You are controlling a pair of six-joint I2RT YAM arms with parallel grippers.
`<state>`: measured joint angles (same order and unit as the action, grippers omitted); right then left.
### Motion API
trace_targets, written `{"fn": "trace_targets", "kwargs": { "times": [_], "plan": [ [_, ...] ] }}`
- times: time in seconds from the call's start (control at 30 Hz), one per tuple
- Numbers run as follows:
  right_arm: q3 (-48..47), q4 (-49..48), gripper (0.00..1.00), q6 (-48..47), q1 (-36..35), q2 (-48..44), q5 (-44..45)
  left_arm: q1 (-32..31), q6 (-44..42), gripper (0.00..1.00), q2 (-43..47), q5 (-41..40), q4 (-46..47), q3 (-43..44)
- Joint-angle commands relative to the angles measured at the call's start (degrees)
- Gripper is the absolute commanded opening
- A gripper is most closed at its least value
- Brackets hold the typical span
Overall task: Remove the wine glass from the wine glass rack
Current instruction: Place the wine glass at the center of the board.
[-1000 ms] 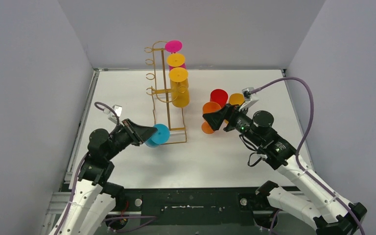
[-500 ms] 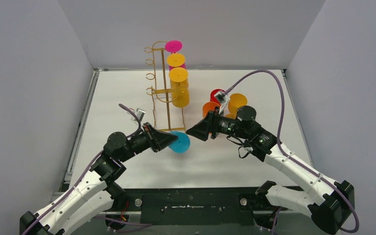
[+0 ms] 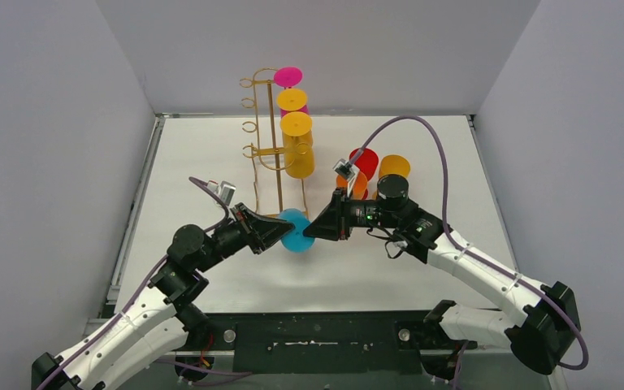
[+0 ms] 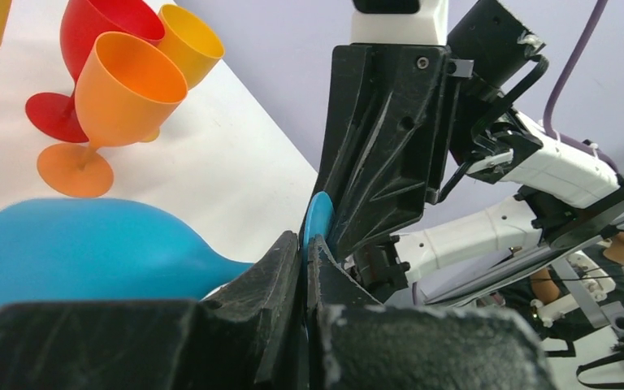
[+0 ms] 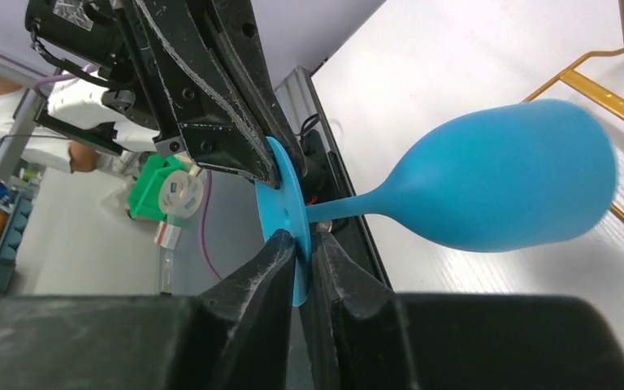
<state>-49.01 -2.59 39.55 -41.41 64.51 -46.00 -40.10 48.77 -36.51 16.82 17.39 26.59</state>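
Right gripper (image 5: pixel 305 244): jaws brought together from wide, now pinching the foot of the blue wine glass (image 5: pixel 504 175). Left gripper (image 4: pixel 305 244): pressed shut on the same foot from the opposite side. Glass: carried clear of the hooks of the rack (image 3: pixel 272 151), held upside down between both arms near the rack's base. Handover is judged under way; release by the left is awaited.
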Motion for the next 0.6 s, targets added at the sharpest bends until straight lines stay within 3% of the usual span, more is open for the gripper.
{"fn": "trace_targets", "kwargs": {
  "times": [0.0,0.1,0.17,0.23,0.33,0.47,0.57],
  "plan": [
    [-1.98,-6.42,0.09,0.38,-0.52,-1.06,-3.09,-0.38,-1.04,0.0,0.41,1.84,4.85,0.53],
    [-1.55,-8.02,0.0,0.06,-0.5,-2.3,-4.7,-0.41,-1.68,0.0,0.22,2.14,4.22,0.66],
    [-0.98,-7.93,0.0,-0.68,-0.52,-3.57,-3.08,-0.41,-2.11,0.02,0.05,2.56,3.79,0.89],
    [-0.77,-6.86,0.0,-1.47,-0.52,-4.3,-1.03,-0.4,-3.08,0.18,-0.09,3.35,2.36,1.64],
    [-2.01,-2.71,0.0,-3.24,-0.42,-4.57,1.49,-0.36,-6.58,0.33,-0.12,4.27,-3.99,3.99],
    [-2.66,0.25,0.0,-4.6,-0.33,-5.19,3.56,-0.39,-10.49,0.4,0.04,5.86,-11.31,6.17],
    [-2.58,1.52,0.0,-5.19,-0.33,-5.69,5.23,-0.38,-9.26,0.43,0.1,9.63,-9.47,4.59]
  ]
}}
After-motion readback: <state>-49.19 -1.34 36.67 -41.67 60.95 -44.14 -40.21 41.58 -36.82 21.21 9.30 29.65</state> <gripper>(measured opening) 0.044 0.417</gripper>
